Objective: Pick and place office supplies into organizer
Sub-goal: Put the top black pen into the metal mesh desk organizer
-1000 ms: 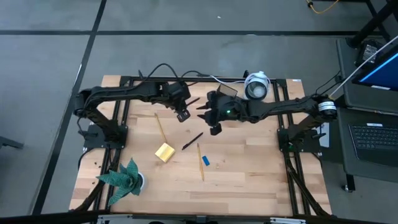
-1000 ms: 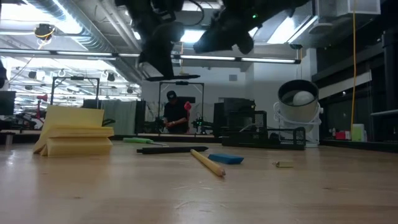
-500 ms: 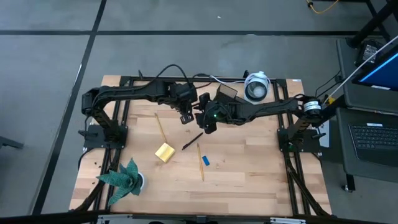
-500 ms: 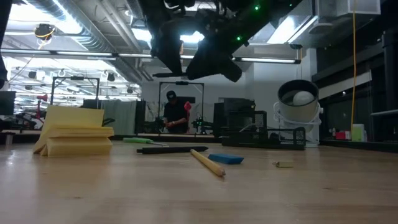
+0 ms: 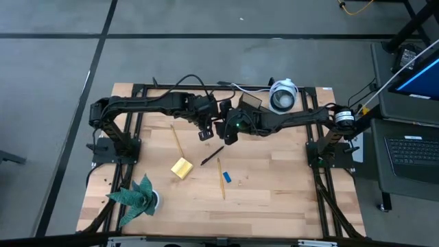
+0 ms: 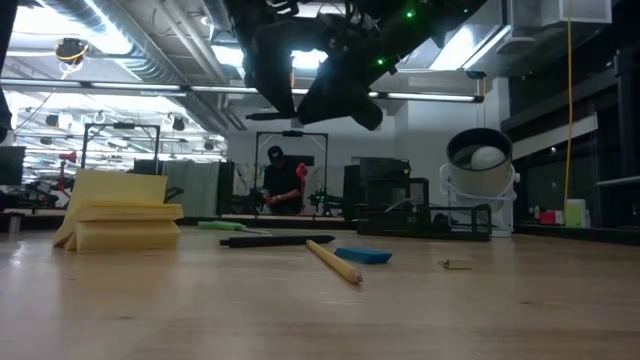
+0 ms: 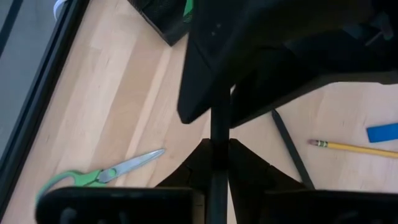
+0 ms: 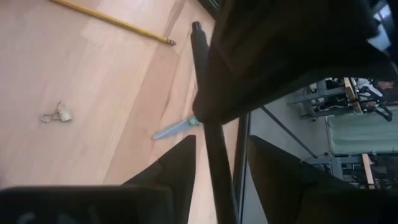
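Over the back middle of the table, both arms meet in the air, and it reads as a hand-over. On the left, the left gripper (image 5: 204, 129) is clenched on a dark pen (image 7: 219, 124); its wrist view shows both fingers pressed tight against the thin shaft. The pen sticks straight out ahead of those fingers, its long axis aimed at the other arm's hand. Just beside it, the right gripper (image 5: 230, 134) stands released: its fingers (image 8: 177, 165) sit clear on either side of the shaft, which passes between them without touching. So the pen is already inside the right jaws, and the coming move looks like a plain squeeze across the shaft, then a let-go by the left. Further right, the organizer (image 5: 248, 101) waits at the back edge, close by the right arm, which is the nearer one for the drop.
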Controlling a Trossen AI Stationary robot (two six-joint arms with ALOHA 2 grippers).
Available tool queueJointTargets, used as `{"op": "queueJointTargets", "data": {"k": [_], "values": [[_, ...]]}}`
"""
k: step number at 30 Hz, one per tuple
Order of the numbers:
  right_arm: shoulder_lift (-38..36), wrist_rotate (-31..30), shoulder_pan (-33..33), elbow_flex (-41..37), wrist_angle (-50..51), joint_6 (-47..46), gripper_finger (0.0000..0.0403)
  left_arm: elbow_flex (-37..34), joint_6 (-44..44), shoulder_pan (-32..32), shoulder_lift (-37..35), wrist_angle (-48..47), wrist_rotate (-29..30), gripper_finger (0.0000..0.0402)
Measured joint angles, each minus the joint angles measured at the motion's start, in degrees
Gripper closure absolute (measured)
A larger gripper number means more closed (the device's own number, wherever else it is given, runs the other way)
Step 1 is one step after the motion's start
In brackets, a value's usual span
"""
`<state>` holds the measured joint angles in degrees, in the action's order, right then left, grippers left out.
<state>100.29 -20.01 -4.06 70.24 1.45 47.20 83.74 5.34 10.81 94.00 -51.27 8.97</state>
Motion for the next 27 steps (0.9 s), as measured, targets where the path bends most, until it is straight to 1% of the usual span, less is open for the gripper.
{"op": "queueJointTargets", "data": {"k": [8, 18, 27], "values": [[0.00, 0.00, -0.38, -0.01, 0.04, 0.54, 0.0258, -0.02, -0.15, 0.17, 0.00, 0.00, 0.02, 0.0369], [0.00, 0.07, -0.38, -0.02, 0.07, 1.34, 0.0307, -0.07, -0.15, 0.22, -0.04, 0.17, 0.33, 0.0368], [0.00, 0.09, -0.38, -0.04, -0.17, 1.38, 0.0327, -0.07, -0.11, 0.22, -0.07, 0.48, 0.37, 0.0368]]}}
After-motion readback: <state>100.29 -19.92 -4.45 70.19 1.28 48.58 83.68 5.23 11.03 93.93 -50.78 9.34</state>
